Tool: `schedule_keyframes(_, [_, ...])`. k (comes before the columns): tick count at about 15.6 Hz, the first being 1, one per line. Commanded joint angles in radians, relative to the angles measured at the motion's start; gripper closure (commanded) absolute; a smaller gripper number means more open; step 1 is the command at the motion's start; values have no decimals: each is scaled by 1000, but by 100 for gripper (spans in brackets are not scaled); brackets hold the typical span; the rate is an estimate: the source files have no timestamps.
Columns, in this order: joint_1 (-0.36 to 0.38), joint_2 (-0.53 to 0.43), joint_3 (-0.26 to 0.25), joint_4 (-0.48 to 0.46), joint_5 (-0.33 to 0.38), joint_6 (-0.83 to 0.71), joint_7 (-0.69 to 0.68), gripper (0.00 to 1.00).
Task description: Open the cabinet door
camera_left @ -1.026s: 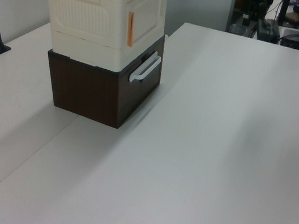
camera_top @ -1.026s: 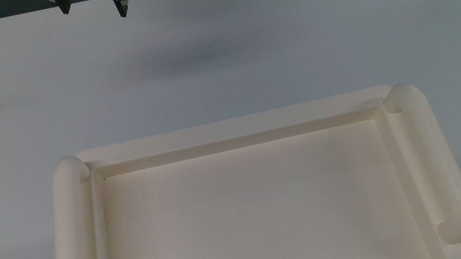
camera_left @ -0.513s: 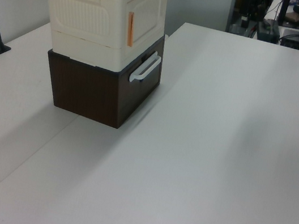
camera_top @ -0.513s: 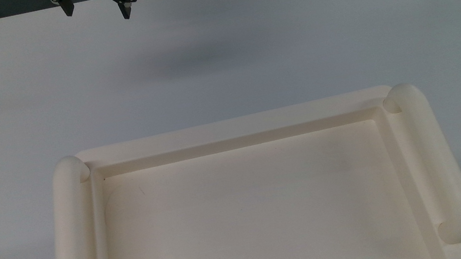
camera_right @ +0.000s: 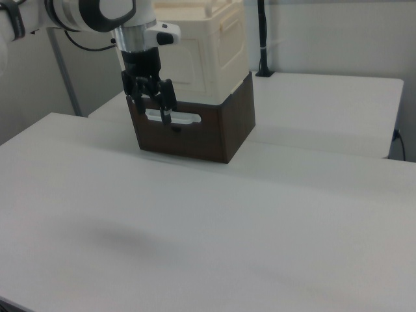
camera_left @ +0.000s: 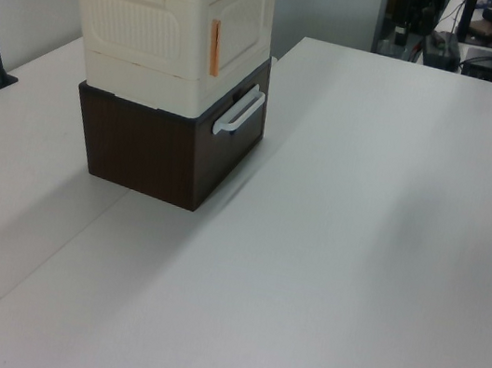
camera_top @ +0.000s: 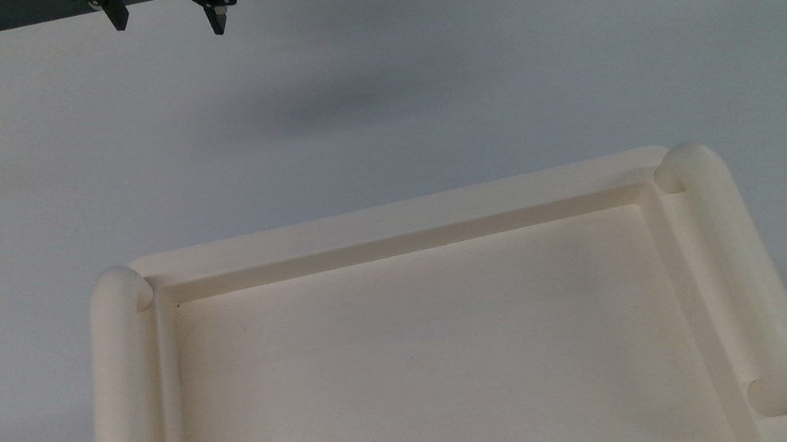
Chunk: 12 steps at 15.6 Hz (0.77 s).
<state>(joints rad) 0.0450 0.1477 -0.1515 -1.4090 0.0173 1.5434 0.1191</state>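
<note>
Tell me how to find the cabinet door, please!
Look for the cream cabinet stacked on the dark brown box at the table's edge. In the left view, the cabinet door is the cream side facing right. Unlike the ribbed side beside it, it has an orange strip down one edge.

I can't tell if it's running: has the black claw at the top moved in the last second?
Yes. In the top view the gripper has crept slightly down the picture from the table's far edge, toward the cabinet.

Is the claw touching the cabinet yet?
Apart. In the top view the claw hangs at the table's far edge, with a wide stretch of bare tabletop between it and the cabinet.
</note>
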Motion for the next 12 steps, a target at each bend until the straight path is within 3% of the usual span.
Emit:
schedule_keyframes(1, [21,26,3,-16,10,118,-22,0])
schedule_keyframes(12, [202,79,1,-16,33,547,-27,0])
